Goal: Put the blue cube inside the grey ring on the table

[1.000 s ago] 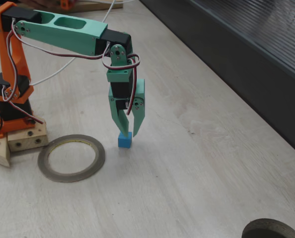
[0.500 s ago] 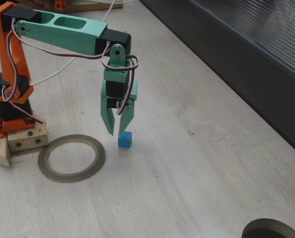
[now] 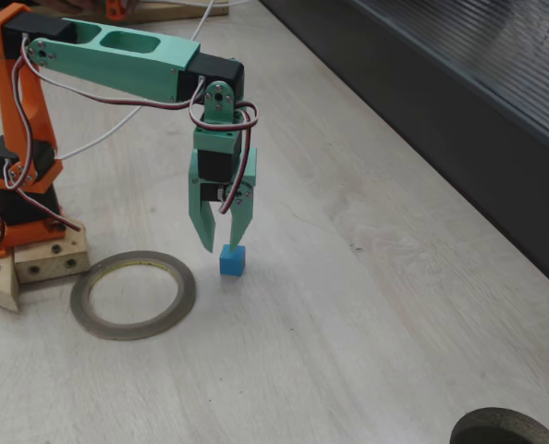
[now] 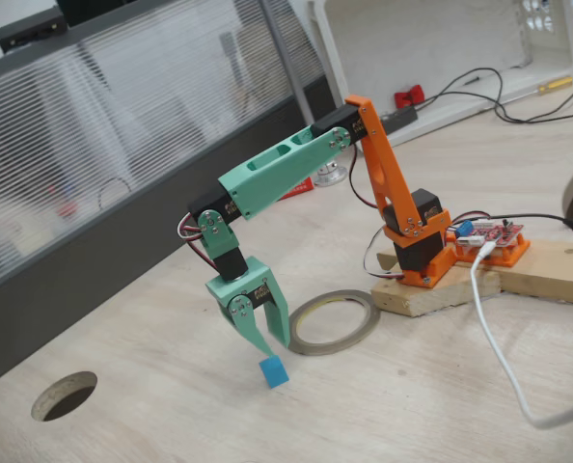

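The blue cube (image 3: 232, 262) (image 4: 274, 371) rests on the pale wood table (image 3: 367, 305) (image 4: 151, 405), a short way right of the grey ring (image 3: 186, 296) in a fixed view. My green gripper (image 3: 219, 246) (image 4: 273, 347) points straight down, open, with its tips just above the cube. The right fingertip (image 3: 234, 242) hangs over the cube's top and the left one stands off to its side. Nothing is held. The ring (image 4: 368, 318) lies flat between the cube and the arm's base, with bare table inside it.
The orange arm base (image 3: 20, 185) (image 4: 412, 241) stands on wooden blocks beside the ring. A dark ribbed wall (image 3: 459, 102) runs along the table's far side. A dark round hole (image 4: 65, 395) shows in the table at the front right. A white cable (image 4: 504, 367) trails.
The wrist has turned and the fingers have spread since a second ago, tips shifting slightly left. The cube and ring have stayed in place.
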`<state>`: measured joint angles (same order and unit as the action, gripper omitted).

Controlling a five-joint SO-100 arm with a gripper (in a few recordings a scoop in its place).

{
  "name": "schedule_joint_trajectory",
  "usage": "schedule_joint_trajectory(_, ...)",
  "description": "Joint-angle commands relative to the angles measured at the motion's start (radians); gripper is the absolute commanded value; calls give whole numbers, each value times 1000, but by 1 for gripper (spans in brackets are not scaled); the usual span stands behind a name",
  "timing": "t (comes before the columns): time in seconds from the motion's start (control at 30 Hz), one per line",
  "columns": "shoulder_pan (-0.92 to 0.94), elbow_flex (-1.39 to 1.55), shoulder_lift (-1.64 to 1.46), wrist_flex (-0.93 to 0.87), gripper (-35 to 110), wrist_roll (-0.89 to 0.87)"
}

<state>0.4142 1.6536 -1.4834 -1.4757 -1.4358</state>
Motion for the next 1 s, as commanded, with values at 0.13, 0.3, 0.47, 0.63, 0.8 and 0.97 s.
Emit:
schedule_joint_trajectory(0.13,11,-11,-14,-71,38,-11)
schedule_joint_trajectory(0.3,11,-17,-14,-112,39,-11)
schedule_joint_trajectory(0.47,11,-17,-12,-110,39,-11)
schedule_joint_trajectory(0.63,11,-18,83,-110,39,-11)
schedule_joint_trajectory(0.8,11,-20,114,-110,39,-11)
schedule_joint_trajectory(0.97,11,-21,114,-110,39,-11)
